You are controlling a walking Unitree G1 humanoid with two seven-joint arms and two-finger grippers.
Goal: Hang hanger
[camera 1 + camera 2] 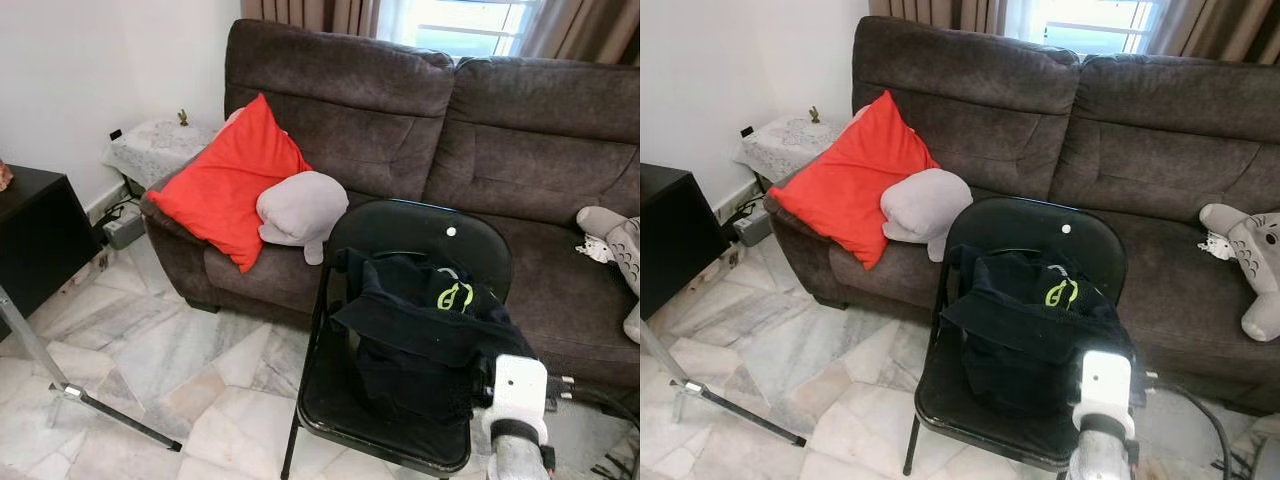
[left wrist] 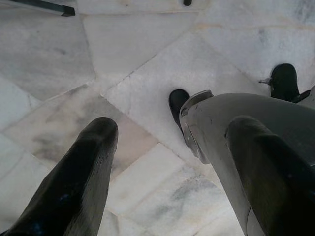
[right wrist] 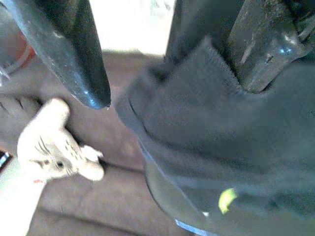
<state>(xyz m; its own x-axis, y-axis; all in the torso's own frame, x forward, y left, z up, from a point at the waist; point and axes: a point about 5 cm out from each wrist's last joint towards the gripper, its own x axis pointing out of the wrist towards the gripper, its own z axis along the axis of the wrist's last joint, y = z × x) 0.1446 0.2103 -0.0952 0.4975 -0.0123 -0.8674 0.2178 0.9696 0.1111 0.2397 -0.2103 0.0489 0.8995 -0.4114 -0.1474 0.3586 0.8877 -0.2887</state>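
Observation:
A black folding chair [image 1: 420,225] stands on the marble floor in front of the sofa. A black garment [image 1: 425,320] with a lime-green logo [image 1: 455,296] is heaped on its seat and against its backrest. A thin dark bar [image 1: 385,253] runs along the garment's top edge; I cannot tell whether it is a hanger. My right arm [image 1: 518,400] reaches in from the lower right. In the right wrist view my right gripper [image 3: 174,83] is open at the garment [image 3: 206,147], one finger [image 3: 256,59] against the fabric. My left gripper [image 2: 172,130] hangs open over the floor.
A brown sofa [image 1: 520,150] carries a red cushion [image 1: 230,180], a grey cushion [image 1: 300,208] and a plush toy [image 1: 1252,260]. A black cabinet [image 1: 30,240] stands at the left. A metal stand leg [image 1: 110,412] crosses the floor tiles.

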